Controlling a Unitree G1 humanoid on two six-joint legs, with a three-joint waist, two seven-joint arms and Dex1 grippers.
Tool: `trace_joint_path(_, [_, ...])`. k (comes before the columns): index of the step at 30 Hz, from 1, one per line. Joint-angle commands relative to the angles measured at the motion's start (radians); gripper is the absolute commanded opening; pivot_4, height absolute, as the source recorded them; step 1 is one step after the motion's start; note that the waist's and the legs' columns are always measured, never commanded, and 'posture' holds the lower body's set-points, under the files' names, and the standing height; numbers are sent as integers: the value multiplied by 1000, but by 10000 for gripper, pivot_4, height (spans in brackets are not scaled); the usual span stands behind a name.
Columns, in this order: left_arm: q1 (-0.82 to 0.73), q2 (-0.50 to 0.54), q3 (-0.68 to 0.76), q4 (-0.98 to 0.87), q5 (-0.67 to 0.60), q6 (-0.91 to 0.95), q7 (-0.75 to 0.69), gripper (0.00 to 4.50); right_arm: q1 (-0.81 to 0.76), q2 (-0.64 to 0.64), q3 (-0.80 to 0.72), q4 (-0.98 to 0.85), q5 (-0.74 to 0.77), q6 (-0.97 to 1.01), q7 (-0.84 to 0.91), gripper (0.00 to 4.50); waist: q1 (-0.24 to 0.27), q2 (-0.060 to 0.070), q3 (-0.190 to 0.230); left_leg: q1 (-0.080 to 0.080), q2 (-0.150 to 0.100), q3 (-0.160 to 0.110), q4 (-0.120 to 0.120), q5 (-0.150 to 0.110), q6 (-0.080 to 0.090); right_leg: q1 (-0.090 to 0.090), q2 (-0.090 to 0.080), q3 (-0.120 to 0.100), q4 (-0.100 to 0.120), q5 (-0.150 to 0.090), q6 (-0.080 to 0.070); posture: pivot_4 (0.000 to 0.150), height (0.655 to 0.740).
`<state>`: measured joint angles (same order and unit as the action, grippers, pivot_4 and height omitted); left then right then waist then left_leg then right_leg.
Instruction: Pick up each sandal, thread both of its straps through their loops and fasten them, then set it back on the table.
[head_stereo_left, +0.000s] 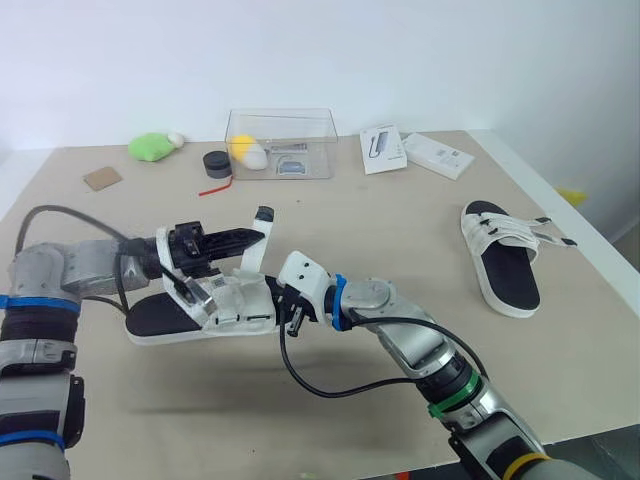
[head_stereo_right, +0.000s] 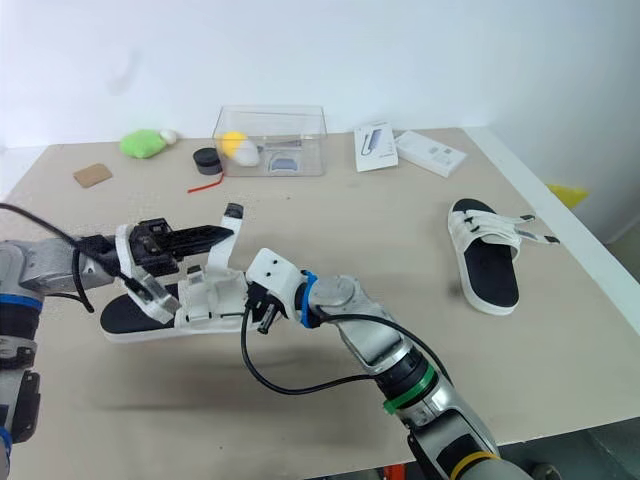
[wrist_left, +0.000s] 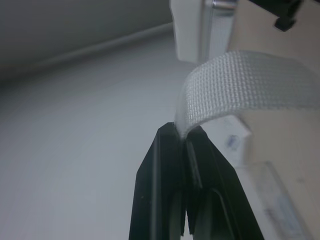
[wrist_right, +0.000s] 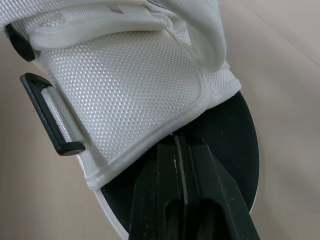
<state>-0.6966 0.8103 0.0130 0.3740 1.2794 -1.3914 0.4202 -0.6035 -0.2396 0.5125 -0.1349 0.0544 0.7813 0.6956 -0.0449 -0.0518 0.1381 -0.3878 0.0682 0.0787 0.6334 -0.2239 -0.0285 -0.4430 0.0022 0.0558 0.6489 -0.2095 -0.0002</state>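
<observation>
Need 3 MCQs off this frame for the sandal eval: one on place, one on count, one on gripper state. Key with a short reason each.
1. Where is the free sandal?
A) flat on the table, on the robot's right
B) on the floor
C) leaning on the wall

2. How many sandals are in view?
A) one
B) two
C) three

3. What are the left gripper fingers doing?
A) spread wide open
B) shut on a white strap
C) shut on nothing

Key:
1 A: it lies alone near the table's right edge.
2 B: the held sandal plus the free one.
3 B: the left wrist view shows the fingers pinching the webbing strap.
</observation>
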Motion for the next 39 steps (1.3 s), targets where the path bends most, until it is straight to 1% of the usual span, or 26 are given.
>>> trace_joint_path(1, [10,71,-118,-105,169,134,367,675,14,-22,25,55,-20,24,2,0,0,0,0,0,0,0,0,0,0,0,-1,-1,0,0,0,1500,7400])
trace_joint_path(3, [11,113,-198,-135,243,221,518,675,11,-21,26,56,-21,24,3,0,0,0,0,0,-1,0,0,0,0,0,-2,-1,0,0,1,1500,7400])
trace_joint_path(6, [-1,160,-294,-139,297,314,652,675,10,-22,27,57,-20,25,5,0,0,0,0,0,-1,0,0,0,0,0,-2,-2,0,0,1,1500,7400])
trace_joint_path(8, [-11,182,-345,-136,311,360,712,6067,8,-23,28,58,-21,25,7,0,0,0,0,0,-2,0,0,0,0,0,-1,-2,0,0,1,1500,7400])
trace_joint_path(9, [-15,190,-365,-135,313,377,730,7949,9,-23,28,57,-21,25,7,0,1,0,0,0,-2,0,0,0,0,0,-1,-2,0,0,1,1500,7400])
trace_joint_path(13, [-21,216,-422,-132,297,434,780,25081,6,-22,31,61,-23,23,8,0,0,0,0,0,-2,1,0,0,0,0,-1,-3,0,0,1,1500,7400])
trace_joint_path(15, [-23,222,-436,-123,273,441,780,33554,4,-22,32,62,-22,23,9,0,0,0,0,0,-2,1,0,0,0,0,-1,-3,0,0,1,1500,7400])
trace_joint_path(16, [-25,225,-443,-120,263,442,777,39109,5,-22,32,61,-22,23,10,0,0,0,0,0,-2,1,0,0,0,0,-1,-3,0,0,1,1500,7400])
trace_joint_path(17, [-25,228,-448,-120,255,443,774,43505,4,-22,31,61,-22,23,10,0,1,0,0,0,-2,1,0,0,0,0,-1,-3,0,0,1,1500,7400])
trace_joint_path(18, [-25,232,-452,-122,246,444,771,44660,4,-22,31,61,-22,22,11,0,1,0,0,0,-2,1,0,0,0,0,-1,-3,0,0,1,1500,7400])
trace_joint_path(24, [-15,237,-468,-106,175,412,723,44660,3,-16,30,68,-23,19,10,0,0,0,0,0,-2,1,0,0,0,0,-1,-3,0,0,0,1500,7400])
trace_joint_path(27, [-20,229,-484,-85,159,412,675,44660,3,-17,32,66,-24,18,11,0,0,0,0,0,-2,1,0,0,0,0,-1,-3,0,0,0,1500,7400])
trace_joint_path(31, [-35,210,-521,-70,157,405,647,44660,3,-15,32,67,-24,19,10,0,0,0,0,0,-2,1,0,0,0,0,0,-3,0,0,0,1500,7400])
trace_joint_path(35, [-29,202,-542,-159,142,365,649,44660,2,-12,32,71,-25,17,7,0,0,0,0,0,-2,1,0,0,0,0,0,-2,0,0,1,1500,7400])
trace_joint_path(39, [-17,210,-553,-198,134,321,653,44660,3,-9,30,73,-25,15,4,0,0,0,0,0,-2,1,0,0,0,0,0,-2,0,0,1,1500,7400])
